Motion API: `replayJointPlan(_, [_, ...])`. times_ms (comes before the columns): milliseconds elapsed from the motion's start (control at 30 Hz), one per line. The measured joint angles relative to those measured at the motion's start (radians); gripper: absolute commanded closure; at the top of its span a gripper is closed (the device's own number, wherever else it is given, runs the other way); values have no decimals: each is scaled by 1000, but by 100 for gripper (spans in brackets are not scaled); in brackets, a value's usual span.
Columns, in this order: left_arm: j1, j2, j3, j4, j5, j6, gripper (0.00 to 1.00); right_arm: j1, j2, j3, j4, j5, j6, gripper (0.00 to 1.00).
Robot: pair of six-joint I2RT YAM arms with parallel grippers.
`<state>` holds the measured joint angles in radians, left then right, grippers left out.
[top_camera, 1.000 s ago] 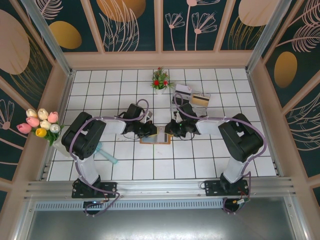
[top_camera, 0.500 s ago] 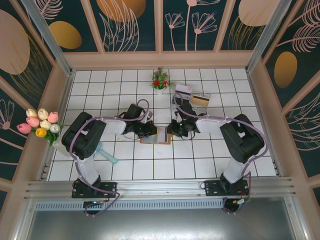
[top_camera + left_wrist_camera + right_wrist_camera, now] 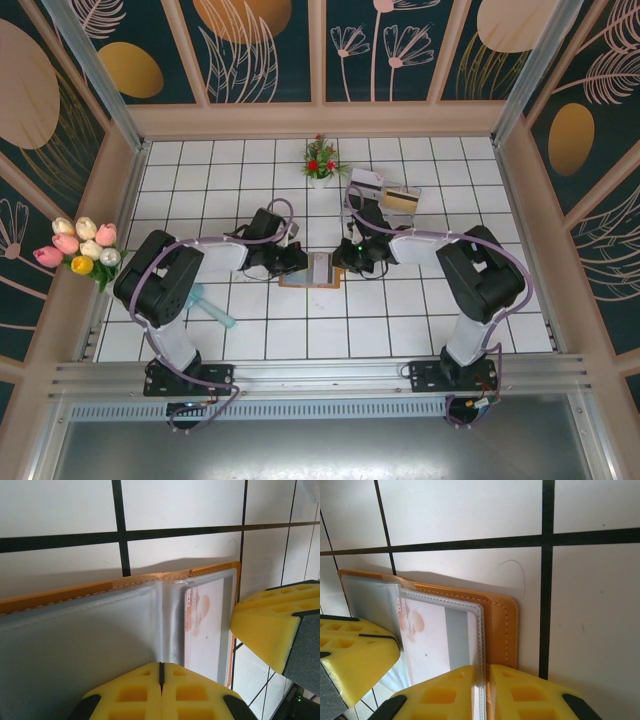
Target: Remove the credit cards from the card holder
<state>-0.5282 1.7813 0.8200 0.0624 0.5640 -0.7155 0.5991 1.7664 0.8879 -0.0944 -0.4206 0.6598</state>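
1. At the far left, a teal-green flat piece (image 3: 212, 306) lies on the tiled desk (image 3: 300, 340) beside the left arm. It is too small to say what it is.
2. The left claw (image 3: 161, 672) is clenched. Its two yellow fingertips press together without a gap, just at the fold of the clear inner pockets. I cannot tell if a plastic leaf is caught between them.
3. The card holder (image 3: 300, 276) lies open and flat on the desk, in the middle, between the two claws. Its long axis goes from left to right. The orange cover is below and the clear pockets face up.
4. In the right half of the holder, a pale card (image 3: 205, 630) with a reddish drawing sits inside a clear pocket. Its long axis goes across the holder, from the near side to the far side.
5. The right claw (image 3: 486, 680) grasps the right edge of the card holder. The rim of the clear pocket goes in between its fingertips, next to the stitched orange border.
6. Compared with one second ago, the card holder lies on the same tiles. The big joint of the left arm now sits more to the left, and the right wrist sits a little farther from the bases.
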Motion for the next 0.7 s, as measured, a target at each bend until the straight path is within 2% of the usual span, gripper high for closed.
replayJointPlan(100, [2,0,-23,53,33,-23,89,1,3,3,0,0,0,83])
replayJointPlan(233, [5,0,-34,100,80,-50,83,3,11,11,1,0,0,83])
replayJointPlan(467, [5,26,-27,119,112,-51,81,3,17,11,11,-7,0,84])
replayJointPlan(700, [5,31,5,65,88,-29,76,3,17,11,12,-7,0,84])
